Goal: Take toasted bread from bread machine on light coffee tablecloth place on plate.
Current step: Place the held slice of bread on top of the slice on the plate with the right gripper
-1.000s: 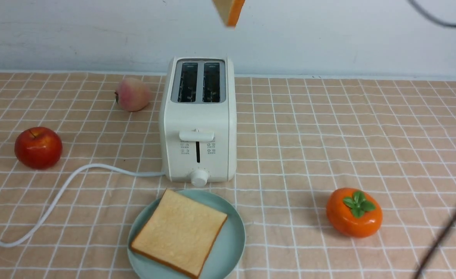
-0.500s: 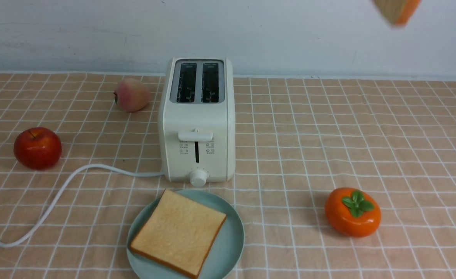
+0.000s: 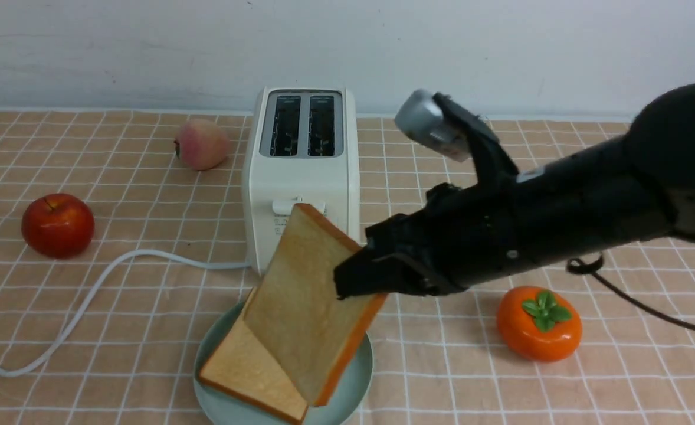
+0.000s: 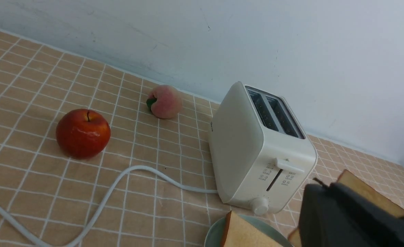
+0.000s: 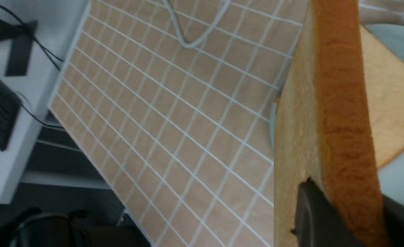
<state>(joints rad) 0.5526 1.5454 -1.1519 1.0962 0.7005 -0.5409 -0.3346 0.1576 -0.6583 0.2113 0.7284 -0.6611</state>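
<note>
The right gripper was clamped on the held toast, which stood steeply tilted over the plate. Its upper edge pointed toward one o'clock, its lower corner over the flat slice, at six o'clock from the bread machine.

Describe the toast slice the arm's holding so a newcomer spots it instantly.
Find the cream-white toaster; the teal plate lies just in front of it. Of two toast slices there, it is the tilted slice clamped in the right gripper; the flat slice lies on the plate.
</note>
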